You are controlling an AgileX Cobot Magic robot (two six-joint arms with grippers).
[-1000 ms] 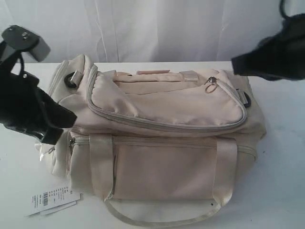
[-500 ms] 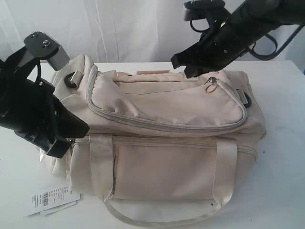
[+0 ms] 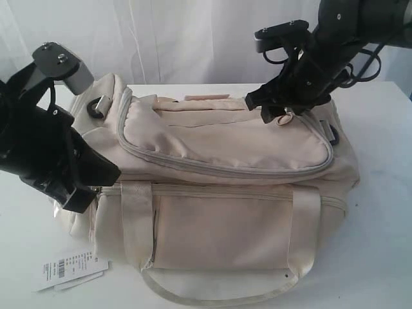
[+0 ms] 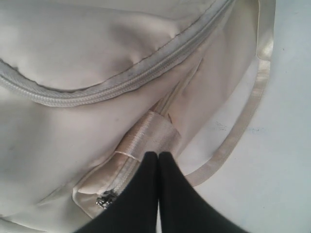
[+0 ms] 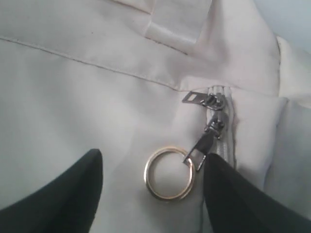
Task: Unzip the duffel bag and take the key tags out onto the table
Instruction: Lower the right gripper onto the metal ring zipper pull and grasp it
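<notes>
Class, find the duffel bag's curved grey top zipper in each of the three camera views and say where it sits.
Exterior view: the top zipper curves round the lid of the duffel bag.
Left wrist view: a grey band across the fabric, beyond the shut left claw.
Right wrist view: its end, beside the gold ring, at the open right claw.
Shared landmark: the duffel bag's cream fabric.

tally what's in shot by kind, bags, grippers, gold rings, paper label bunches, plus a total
duffel bag: 1
grippers: 2 (left gripper shut, right gripper open)
gold ring on the zipper pull: 1
paper label bunch: 1
total: 5
</notes>
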